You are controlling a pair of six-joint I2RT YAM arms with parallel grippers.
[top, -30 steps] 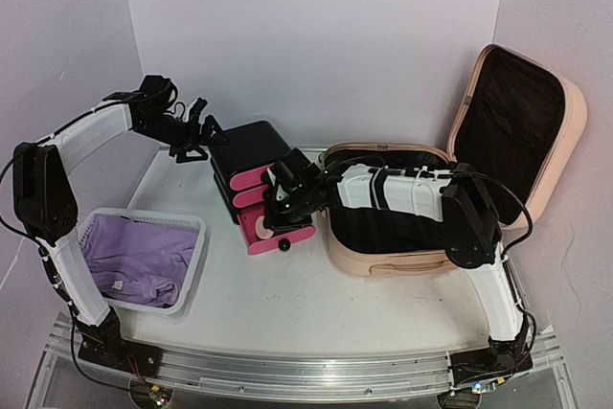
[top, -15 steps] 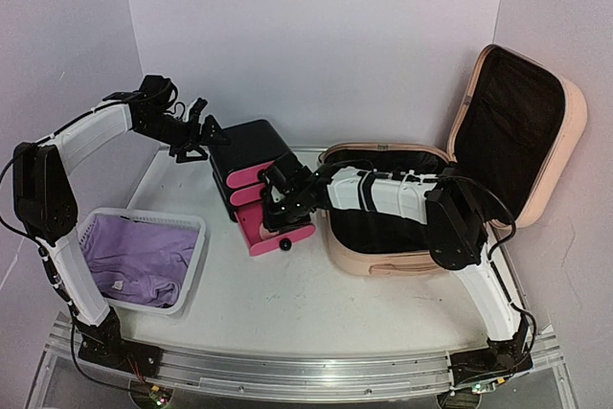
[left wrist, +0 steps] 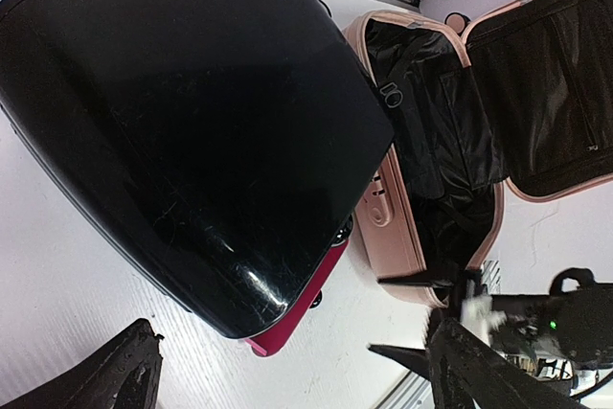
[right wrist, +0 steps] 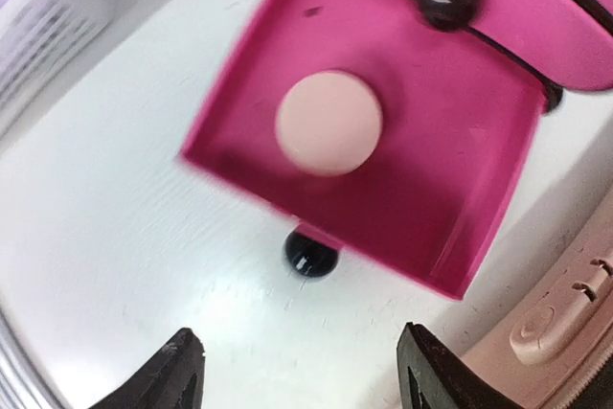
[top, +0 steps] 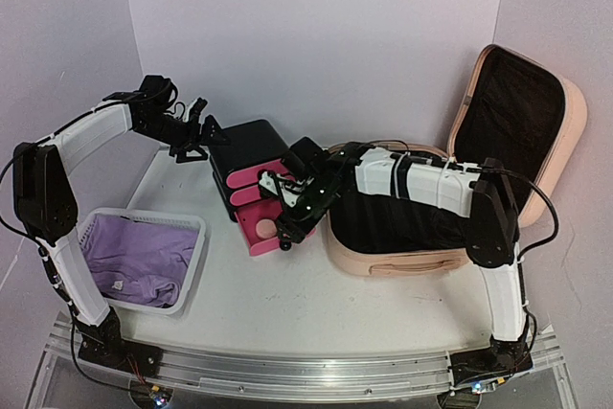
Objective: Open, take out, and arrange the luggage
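The luggage (top: 383, 258), a peach-pink hard-shell case, lies open at the right with its lid (top: 567, 131) upright and its black lining showing (left wrist: 431, 141). My right gripper (top: 287, 220) hangs open just above the pulled-out bottom drawer (right wrist: 383, 170) of a black-and-pink drawer box (top: 251, 162). Its fingertips (right wrist: 182, 371) frame the drawer's black knob (right wrist: 311, 254) and hold nothing. A round peach object (right wrist: 329, 123) lies in that drawer. My left gripper (top: 198, 129) stands open behind the box's back left corner, and the box's glossy black top (left wrist: 192, 122) fills its view.
A white mesh basket (top: 196, 237) with purple cloth (top: 134, 258) sits at the front left. The drawer box stands between basket and luggage, close to the luggage's left wall (right wrist: 565, 328). White walls close in the back and both sides.
My right gripper has opened and swung up and back from the drawer toward the luggage. The round peach object now shows lying in the drawer. The left arm has not moved.
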